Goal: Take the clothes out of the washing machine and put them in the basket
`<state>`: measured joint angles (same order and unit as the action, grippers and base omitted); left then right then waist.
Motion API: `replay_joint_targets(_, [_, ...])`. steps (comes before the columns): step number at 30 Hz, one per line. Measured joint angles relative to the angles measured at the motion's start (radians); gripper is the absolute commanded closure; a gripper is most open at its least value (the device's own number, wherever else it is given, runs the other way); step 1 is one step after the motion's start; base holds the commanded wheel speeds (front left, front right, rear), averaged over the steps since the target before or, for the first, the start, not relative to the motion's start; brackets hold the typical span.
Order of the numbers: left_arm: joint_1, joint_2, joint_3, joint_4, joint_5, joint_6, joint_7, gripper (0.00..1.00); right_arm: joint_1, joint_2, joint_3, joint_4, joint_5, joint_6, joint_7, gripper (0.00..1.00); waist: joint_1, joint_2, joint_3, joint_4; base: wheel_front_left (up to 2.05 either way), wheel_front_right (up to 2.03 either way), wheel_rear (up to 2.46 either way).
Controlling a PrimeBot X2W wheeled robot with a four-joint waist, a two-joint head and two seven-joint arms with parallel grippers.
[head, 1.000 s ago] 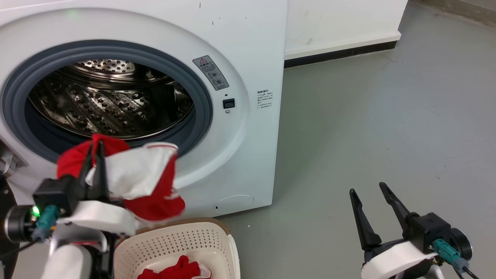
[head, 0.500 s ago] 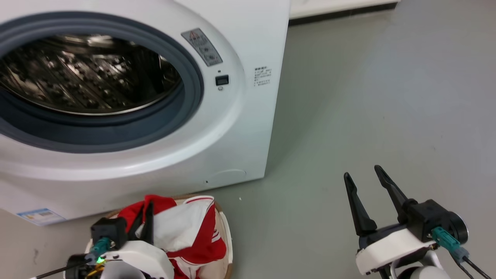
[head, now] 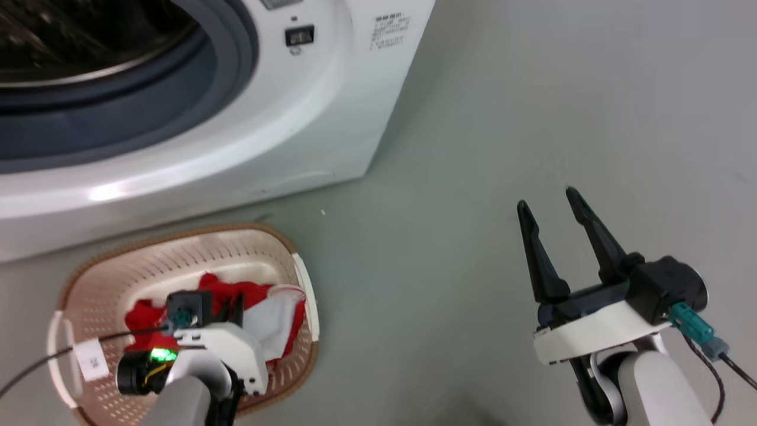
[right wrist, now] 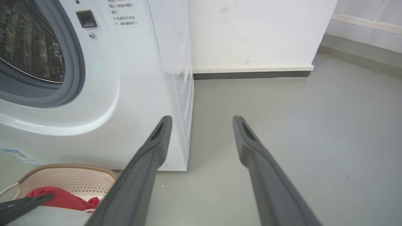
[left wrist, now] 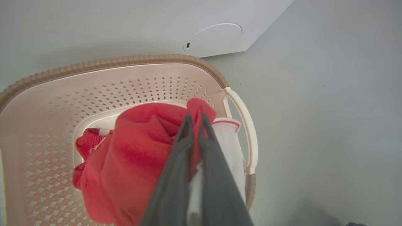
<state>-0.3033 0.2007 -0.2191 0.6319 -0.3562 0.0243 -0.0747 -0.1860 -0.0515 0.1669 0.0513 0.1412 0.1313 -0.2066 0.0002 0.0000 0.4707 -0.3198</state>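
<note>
The left gripper (left wrist: pixel 194 117) is closed: its two dark fingers press almost together on a fold of the clothes (left wrist: pixel 135 157). It hangs low inside the basket (left wrist: pixel 125 60), near the wall that carries the white handle.

I see three risks from here. If the jaws open only a little, or if the arm rises before the fold slips free, the soft cloth can catch between the fingers and come up out of the basket. The garment also lies close to the rim on the handle side, so a loose part could fall over the edge onto the floor (head: pixel 473 177). The basket looks like light plastic, so I judge that a push from the wrist on its wall could shift it.

The clothes are bright red, soft and crumpled. A white panel with a thin red edge lies just beside the fingers, and the pile sits lower than the brown rim.

The right gripper (head: pixel 546 198) is wide open and holds nothing, well apart from the basket. The washing machine (head: pixel 236 136) stands just behind the basket. The part of its drum that shows has no cloth in it, and the rest I cannot tell.
</note>
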Motion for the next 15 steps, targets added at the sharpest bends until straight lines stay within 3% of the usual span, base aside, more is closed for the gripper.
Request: replay_joint_targets(15, [-0.298,0.013,0.028,0.489,-0.028,-0.012,-0.030,1.00,-0.106,0.000,0.040,0.048,0.044,0.000,-0.049,0.00,0.0000,0.0000,0.268,-0.077,0.00,0.00,0.00])
